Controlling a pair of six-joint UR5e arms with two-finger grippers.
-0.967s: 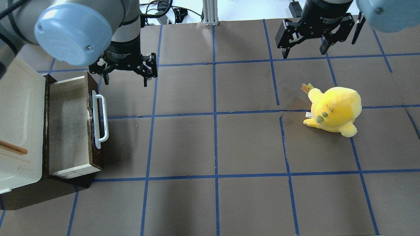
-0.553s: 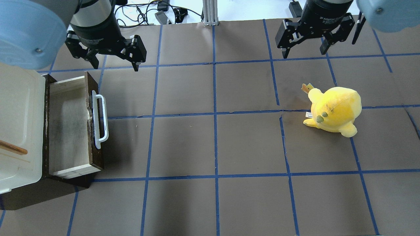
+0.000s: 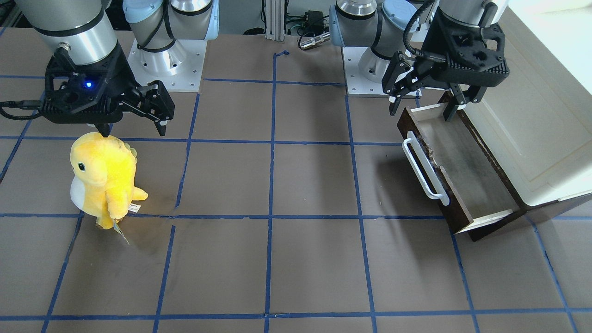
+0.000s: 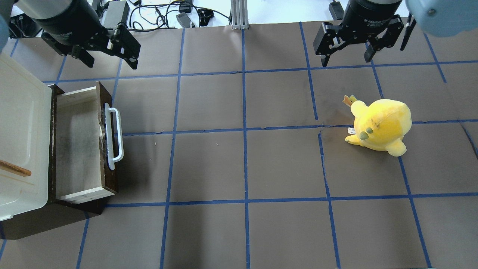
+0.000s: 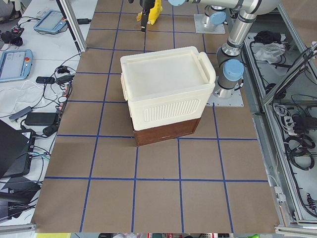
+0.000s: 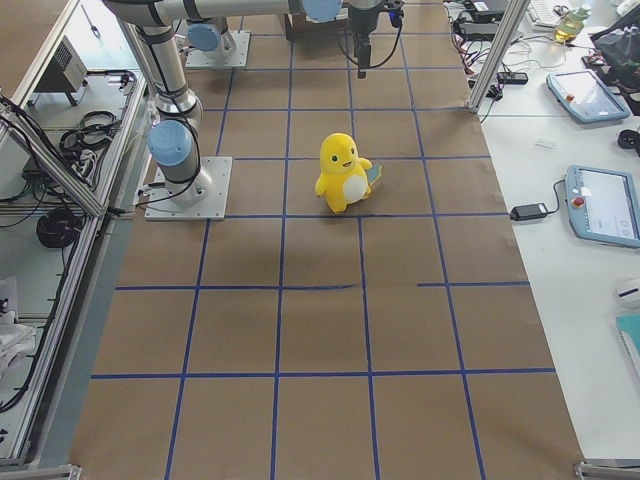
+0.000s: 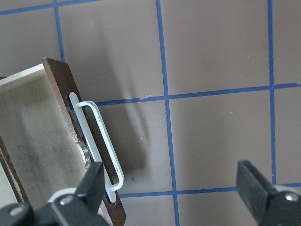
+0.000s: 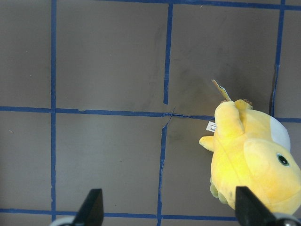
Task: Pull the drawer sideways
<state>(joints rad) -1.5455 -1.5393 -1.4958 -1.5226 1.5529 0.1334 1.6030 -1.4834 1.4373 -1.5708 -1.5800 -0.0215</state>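
The dark brown drawer (image 4: 80, 144) stands pulled out of the base under the cream cabinet (image 4: 20, 138) at the table's left. Its pale wood inside is empty. Its white loop handle (image 4: 114, 136) faces the table's middle. The drawer (image 3: 462, 175) and handle (image 3: 423, 169) also show in the front view, and the handle (image 7: 101, 141) in the left wrist view. My left gripper (image 4: 111, 61) is open and empty, raised beyond the drawer's far end, apart from the handle. My right gripper (image 4: 346, 61) is open and empty at the far right.
A yellow plush toy (image 4: 381, 125) sits on the right side of the table, just in front of my right gripper. The cream cabinet door has a small brown wooden handle (image 4: 15, 169). Blue tape lines grid the brown table top (image 4: 242, 164).
My left gripper has moved away from the drawer handle, toward the table's far edge and to the left, rising. The drawer, the plush and the right arm have not moved.
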